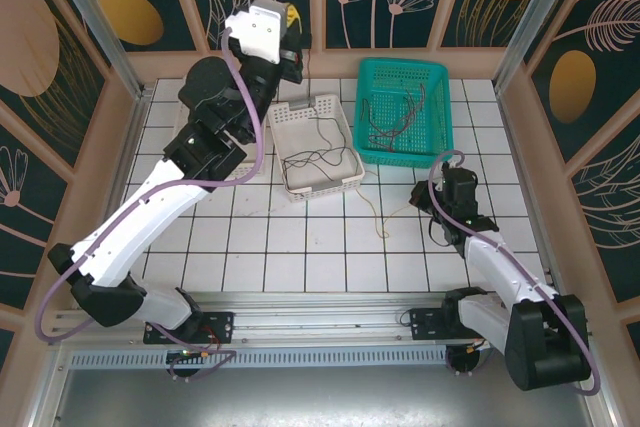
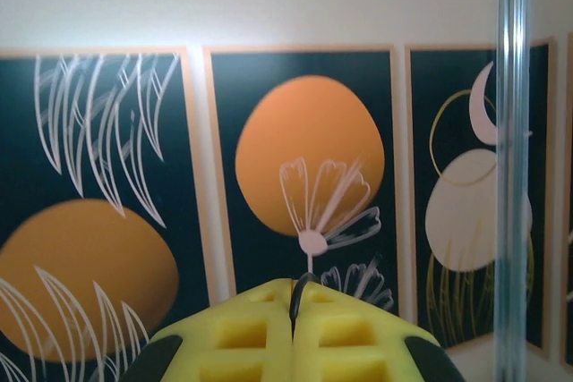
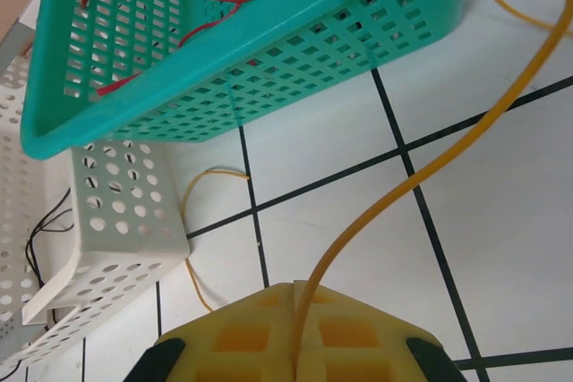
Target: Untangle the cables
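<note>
Right gripper (image 3: 295, 292), near the teal basket (image 3: 269, 69): I have it clamped on the yellow cable (image 3: 421, 172). Left gripper (image 2: 294, 300): closed, pinching a black cable (image 2: 302, 281).

Found red cables (image 1: 405, 132) with a few dark ones, limp and loosely tangled, inside teal basket (image 1: 403, 67). Noted black cables (image 1: 318, 157) looped on floor of white basket (image 1: 320, 190) just beside it. Traced pale yellow cable (image 3: 421, 176) across tabletop (image 1: 300, 247) below both baskets, one end pinched in closed right claw (image 3: 295, 288). Observed thin black strand (image 2: 300, 289) clamped in closed left claw (image 2: 294, 284).
</note>
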